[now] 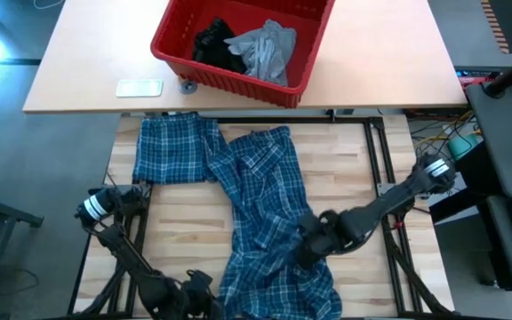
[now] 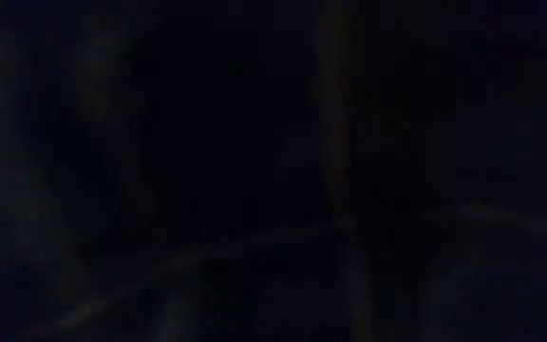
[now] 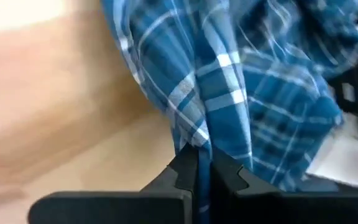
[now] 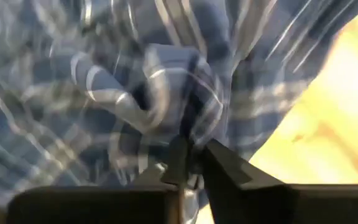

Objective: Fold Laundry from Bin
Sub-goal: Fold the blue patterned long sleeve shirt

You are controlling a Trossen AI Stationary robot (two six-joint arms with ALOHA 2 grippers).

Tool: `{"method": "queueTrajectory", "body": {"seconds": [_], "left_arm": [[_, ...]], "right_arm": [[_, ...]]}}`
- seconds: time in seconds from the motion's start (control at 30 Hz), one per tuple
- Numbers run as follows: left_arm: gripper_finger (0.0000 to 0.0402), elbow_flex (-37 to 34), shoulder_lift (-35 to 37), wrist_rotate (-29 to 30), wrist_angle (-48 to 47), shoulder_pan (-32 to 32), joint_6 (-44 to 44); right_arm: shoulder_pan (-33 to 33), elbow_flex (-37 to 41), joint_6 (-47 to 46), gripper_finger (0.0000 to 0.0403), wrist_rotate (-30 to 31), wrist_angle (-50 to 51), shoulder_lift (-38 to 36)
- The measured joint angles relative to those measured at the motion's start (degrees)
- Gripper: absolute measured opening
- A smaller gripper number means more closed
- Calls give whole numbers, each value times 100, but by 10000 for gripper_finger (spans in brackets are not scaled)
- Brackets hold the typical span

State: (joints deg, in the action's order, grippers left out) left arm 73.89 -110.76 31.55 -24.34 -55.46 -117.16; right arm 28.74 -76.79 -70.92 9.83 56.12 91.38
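Note:
The blue-and-white plaid shirt (image 1: 265, 209) lies stretched from the table's far left toward its near edge. One flat part (image 1: 172, 149) rests on the wood at the far left. My left gripper (image 1: 210, 286) is at the shirt's near left edge, shut on the cloth. My right gripper (image 1: 302, 249) is at the shirt's right side, also shut on cloth. The red bin (image 1: 305, 53) stands beyond the table's far edge. It holds a light grey T-shirt (image 1: 267, 49) and a small black garment (image 1: 213, 44). The low view is dark. My left gripper pinches a gathered fold of the plaid shirt (image 3: 199, 138) between its two fingers (image 3: 232, 177). The cloth rises from the fingertips in drawn creases. How many layers it has, I cannot tell. My right gripper pinches a bunched lump of the plaid cloth (image 4: 185, 127) between its fingers (image 4: 229, 168), coming steeply from above. The cloth is crumpled around the fingertips and several layers seem caught.
A white flat object (image 1: 139, 87) and a small grey thing (image 1: 188, 86) lie on the tan tabletop beside the bin. Bare wood (image 1: 354, 169) shows to the shirt's right and at the near left (image 1: 180, 231). Black frame rails (image 1: 376, 151) edge the table.

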Motion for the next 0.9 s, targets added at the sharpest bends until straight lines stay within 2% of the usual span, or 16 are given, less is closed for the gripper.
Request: {"method": "queueTrajectory", "body": {"seconds": [0.07,0.17,0.3,0.43,0.53,0.67,0.77,0.9], "left_arm": [[0,231,-10,-11,-630,6,-245],[5,404,94,-265,-1357,-34,-356],[38,429,448,-780,-1813,-209,-368],[95,155,751,-1002,-1827,-349,-642],[142,-132,931,-956,-1664,-374,-786],[188,-655,1130,34,-1502,-162,-890],[200,-1168,1152,471,-784,140,-829],[194,-1845,991,795,579,496,53]], "right_arm": [[3,15,99,76,-294,94,203],[-44,-213,277,136,-365,493,255],[-226,-725,851,209,-54,646,54],[-701,-1265,1751,258,370,574,8],[-1207,-1537,2577,274,530,217,171],[-1825,-1884,3741,273,522,-954,670],[-2242,-2454,4379,270,480,-1436,1317],[-2734,-3516,5214,270,523,-1508,2379]]}}
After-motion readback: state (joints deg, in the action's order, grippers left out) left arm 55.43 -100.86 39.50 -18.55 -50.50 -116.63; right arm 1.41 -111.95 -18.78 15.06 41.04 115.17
